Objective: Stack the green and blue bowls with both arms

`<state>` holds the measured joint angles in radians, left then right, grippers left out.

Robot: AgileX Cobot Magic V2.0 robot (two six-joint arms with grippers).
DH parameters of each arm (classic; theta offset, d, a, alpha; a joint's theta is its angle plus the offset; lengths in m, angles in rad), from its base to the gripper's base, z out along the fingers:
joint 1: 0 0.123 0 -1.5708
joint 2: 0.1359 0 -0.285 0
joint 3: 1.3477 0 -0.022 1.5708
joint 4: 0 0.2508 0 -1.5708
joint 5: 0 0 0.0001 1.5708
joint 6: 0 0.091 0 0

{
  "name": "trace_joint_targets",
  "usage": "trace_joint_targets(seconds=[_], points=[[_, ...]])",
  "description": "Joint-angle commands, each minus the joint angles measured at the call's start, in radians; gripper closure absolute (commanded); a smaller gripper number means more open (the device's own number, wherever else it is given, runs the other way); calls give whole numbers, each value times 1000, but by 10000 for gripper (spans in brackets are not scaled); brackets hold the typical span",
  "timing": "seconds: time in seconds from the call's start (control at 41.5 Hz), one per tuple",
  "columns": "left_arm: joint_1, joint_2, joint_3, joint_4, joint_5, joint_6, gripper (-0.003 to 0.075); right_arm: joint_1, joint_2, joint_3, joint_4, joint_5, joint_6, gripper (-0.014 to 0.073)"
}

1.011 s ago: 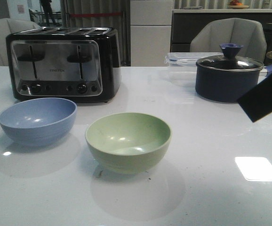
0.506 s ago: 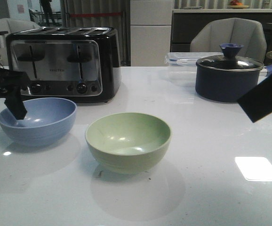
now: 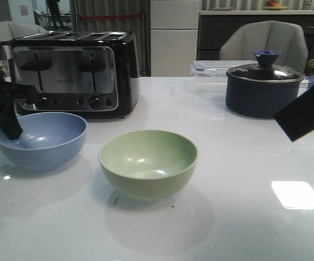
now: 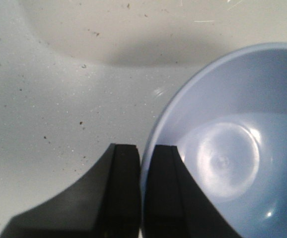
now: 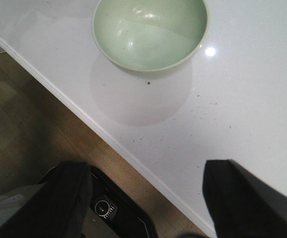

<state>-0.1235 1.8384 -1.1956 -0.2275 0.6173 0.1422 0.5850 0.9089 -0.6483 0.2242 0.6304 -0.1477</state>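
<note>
The pale blue bowl [image 3: 43, 138] sits at the left of the white table, with the pale green bowl [image 3: 148, 163] to its right, apart from it. My left gripper [image 3: 7, 128] is shut on the blue bowl's left rim. In the left wrist view, the rim of the blue bowl [image 4: 233, 148] runs between the two black fingers of that gripper [image 4: 143, 148], one inside and one outside. My right gripper [image 5: 146, 166] is open and empty, hanging over the table's front edge, well away from the green bowl [image 5: 150, 32]. Part of the right arm [image 3: 306, 111] shows at the right.
A black and chrome toaster [image 3: 73, 73] stands right behind the blue bowl. A dark navy pot [image 3: 264, 89] with a glass lid is at the back right, beside a clear plastic box [image 3: 211, 70]. The table's front edge [image 5: 108, 134] drops to a wooden floor.
My left arm came in from the left and its gripper shut on the blue bowl's rim. The bowl shifted slightly left. The right arm and green bowl stayed put.
</note>
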Motion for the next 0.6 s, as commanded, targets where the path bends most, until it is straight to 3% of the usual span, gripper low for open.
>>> trace_joint_targets(seconds=[0.0,0.265,0.578], points=[[-13,-81,-74,-14,43,6,627,3,-13,-26,-2,-54,-12,20],[-113,-209,-214,-14,204,39,627,3,-13,-26,-2,-54,-12,20],[-291,-272,-263,-24,279,46,627,3,-13,-26,-2,-54,-12,20]])
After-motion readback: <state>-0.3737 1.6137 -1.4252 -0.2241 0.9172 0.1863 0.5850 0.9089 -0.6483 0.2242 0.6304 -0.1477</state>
